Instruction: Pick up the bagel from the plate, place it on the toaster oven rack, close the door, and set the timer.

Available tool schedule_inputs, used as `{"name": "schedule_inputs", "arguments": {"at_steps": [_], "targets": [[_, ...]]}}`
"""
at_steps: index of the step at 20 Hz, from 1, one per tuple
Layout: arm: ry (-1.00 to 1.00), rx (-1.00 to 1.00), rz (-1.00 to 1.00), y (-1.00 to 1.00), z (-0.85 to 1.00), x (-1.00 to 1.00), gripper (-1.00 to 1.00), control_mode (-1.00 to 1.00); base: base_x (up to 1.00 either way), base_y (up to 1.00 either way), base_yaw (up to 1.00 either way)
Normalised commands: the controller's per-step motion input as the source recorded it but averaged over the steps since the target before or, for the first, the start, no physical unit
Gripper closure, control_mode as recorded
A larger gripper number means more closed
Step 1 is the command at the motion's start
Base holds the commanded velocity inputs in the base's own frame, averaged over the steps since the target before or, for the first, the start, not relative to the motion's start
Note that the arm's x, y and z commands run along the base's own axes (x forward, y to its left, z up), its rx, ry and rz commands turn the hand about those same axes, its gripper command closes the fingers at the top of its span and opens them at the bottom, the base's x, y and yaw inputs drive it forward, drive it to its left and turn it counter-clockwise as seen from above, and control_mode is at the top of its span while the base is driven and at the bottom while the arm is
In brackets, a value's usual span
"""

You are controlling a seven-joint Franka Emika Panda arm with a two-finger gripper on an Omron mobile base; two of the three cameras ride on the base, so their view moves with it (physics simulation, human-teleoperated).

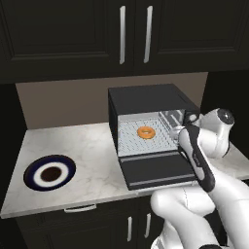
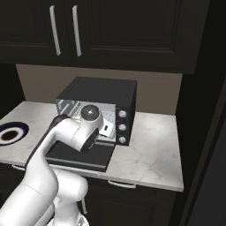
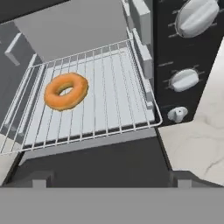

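left base view: bagel (image 1: 146, 132), orange-brown ring, flat on rack (image 1: 131, 143); door (image 1: 158, 170) down, plate (image 1: 31, 176) far left. right base view: arm blocks cavity. hand view: fingers (image 3: 37, 178) apart, released; knobs (image 3: 183, 79) right.

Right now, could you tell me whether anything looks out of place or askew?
Nothing stands out. The bagel lies flat on the toaster oven rack, the door hangs open, and the plate sits bare on the counter.
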Motion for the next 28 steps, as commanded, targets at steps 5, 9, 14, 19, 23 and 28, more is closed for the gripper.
{"name": "schedule_inputs", "arguments": {"at_steps": [5, 9, 14, 19, 23, 28], "targets": [[0.46, 0.4, -0.01, -0.87, 0.12, -0.15, -1.0, -1.0, 0.0, 0.0, 0.0], [0.13, 0.37, 0.0, -0.37, -0.52, -0.48, -1.0, -1.0, 0.0, 0.0, 0.0], [0.0, 0.3, 0.01, -0.05, -0.76, -0.45, -1.0, -1.0, 0.0, 0.0, 0.0], [-0.02, 0.19, 0.0, 0.05, -0.82, -0.2, -1.0, -1.0, 0.0, 0.0, 0.0], [-0.09, 0.14, 0.0, 0.16, -0.57, -0.05, -1.0, -1.0, 0.0, 0.0, 0.0], [-0.05, 0.12, 0.0, 0.04, -0.26, 0.02, -1.0, -1.0, 0.0, 0.0, 0.0]]}}
